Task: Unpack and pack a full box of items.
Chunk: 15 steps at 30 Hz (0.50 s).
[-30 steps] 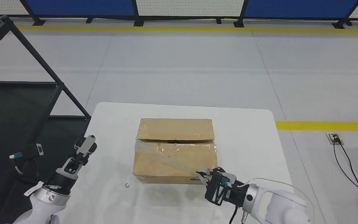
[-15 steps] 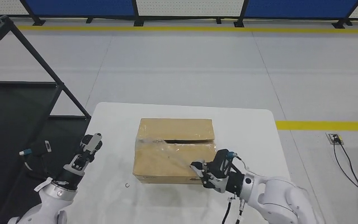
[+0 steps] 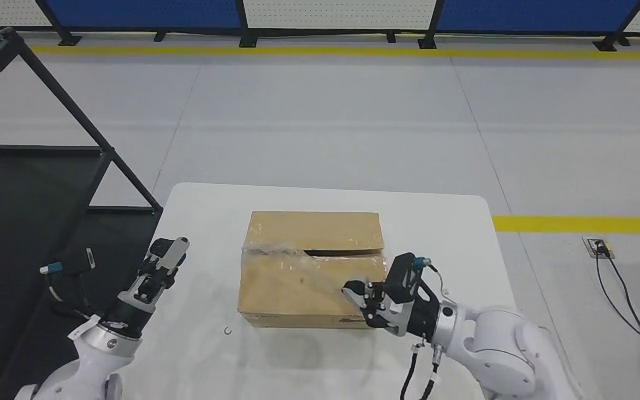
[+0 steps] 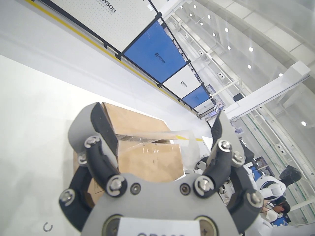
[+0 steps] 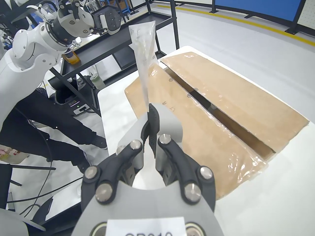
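Cardboard box (image 3: pixel 312 262) sits mid-worktop (image 3: pixel 200 215), flaps down with a dark gap along the seam and the clear tape partly lifted. Right gripper (image 5: pixel 150 114) is at the box's near right corner, fingers pinching the peeled tape strip (image 5: pixel 144 57); left gripper (image 3: pixel 172 250) hangs off the box's left end, fingers spread, holding nothing. Best bet: pull the strip low along the seam at a steady rate so it comes off whole, with the left bracing the box against sliding.
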### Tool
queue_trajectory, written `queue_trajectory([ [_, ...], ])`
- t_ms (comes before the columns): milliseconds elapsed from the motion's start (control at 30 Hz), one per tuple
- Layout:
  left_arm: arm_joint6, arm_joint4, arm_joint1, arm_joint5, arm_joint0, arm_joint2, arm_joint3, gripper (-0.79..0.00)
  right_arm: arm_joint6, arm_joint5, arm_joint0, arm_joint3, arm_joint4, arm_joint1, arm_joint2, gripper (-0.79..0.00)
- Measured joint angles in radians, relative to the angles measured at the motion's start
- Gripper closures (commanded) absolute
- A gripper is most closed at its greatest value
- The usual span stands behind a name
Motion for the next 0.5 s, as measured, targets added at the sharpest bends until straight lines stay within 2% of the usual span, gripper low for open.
queue_trajectory([
  [133, -0.026, -0.013, 0.004, -0.002, -0.031, 0.027, 0.017, -0.785, 0.055, 0.028, 0.024, 0.037, 0.154, -0.001, -0.006, 0.0],
  [367, -0.103, -0.009, 0.016, -0.024, -0.136, 0.067, 0.118, -0.785, 0.202, 0.077, 0.094, 0.146, 0.524, 0.003, 0.017, 0.0],
  [500, -0.145, -0.012, 0.021, -0.049, -0.184, 0.099, 0.173, -0.785, 0.254, 0.102, 0.128, 0.211, 0.67, 0.003, 0.018, 0.0],
])
